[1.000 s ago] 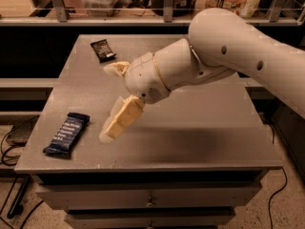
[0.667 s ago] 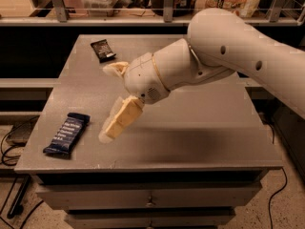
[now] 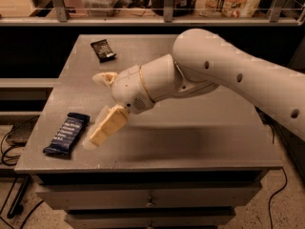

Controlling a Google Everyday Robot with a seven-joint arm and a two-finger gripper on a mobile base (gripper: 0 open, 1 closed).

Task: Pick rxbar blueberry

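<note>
The gripper (image 3: 97, 107) has eased a little left and down towards the near-left part of the worktop (image 3: 200, 142) since the earlier frames, while nothing on the surface has shifted. At the left, the rxbar blueberry (image 3: 66, 134) lies flat near the front-left corner, untouched and not yet lifted. Just to its right the gripper hangs above the surface with its two fingers spread wide, holding nothing, the nearer finger (image 3: 107, 127) close beside the bar but apart from it. The black packet (image 3: 103, 50) sits at the far side. The approach looks nearly done; closing on the bar and lifting remain.
</note>
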